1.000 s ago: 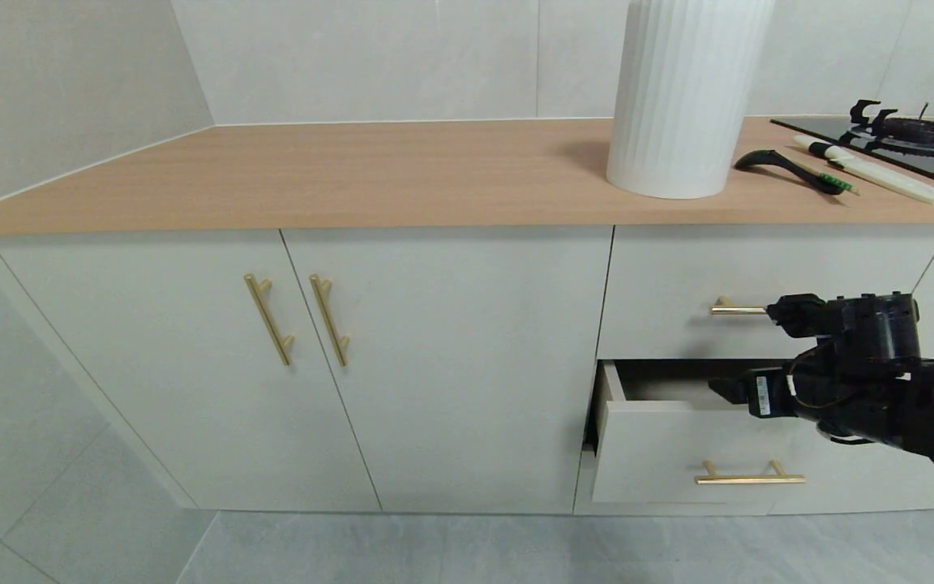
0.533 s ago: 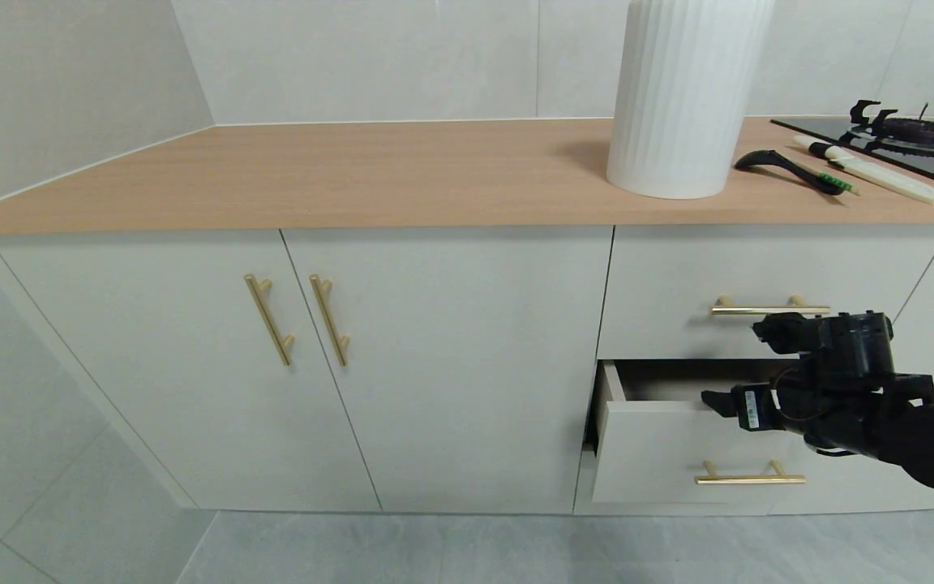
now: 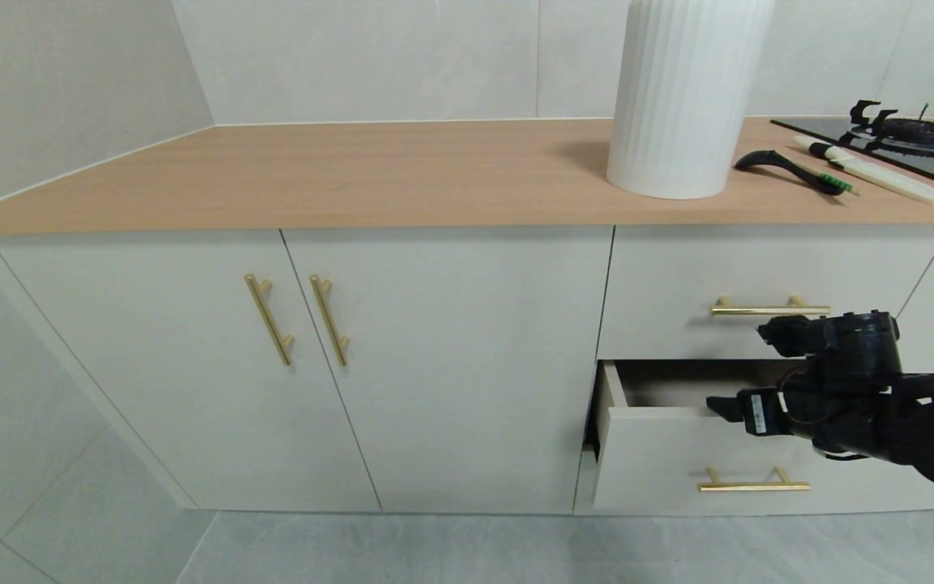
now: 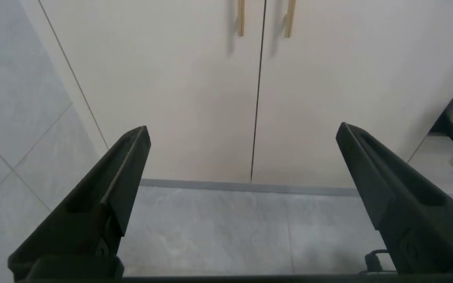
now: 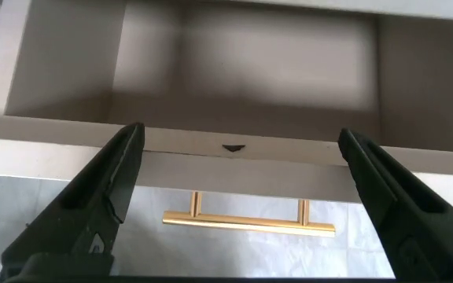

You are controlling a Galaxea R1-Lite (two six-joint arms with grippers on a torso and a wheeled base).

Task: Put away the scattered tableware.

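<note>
On the wooden counter at the far right lie a black spoon (image 3: 787,169), a white knife (image 3: 872,170) and a thin green-tipped stick (image 3: 837,182). Well below them, my right gripper (image 3: 739,369) (image 5: 241,134) stands open at the top front edge of the lower drawer (image 3: 661,446), holding nothing. The drawer is pulled partly out; its inside (image 5: 242,71) looks bare and its gold handle (image 5: 248,223) is underneath the fingers. My left gripper (image 4: 242,134) is open and empty, low in front of the cabinet doors (image 4: 329,86).
A tall white ribbed vase (image 3: 682,97) stands on the counter left of the tableware. A black gas hob (image 3: 913,134) is at the far right. The shut upper drawer has a gold handle (image 3: 769,308). Grey floor tiles (image 4: 234,228) lie below.
My right gripper has sunk a little at the lower drawer's top edge. The lower drawer front has come out slightly further.
</note>
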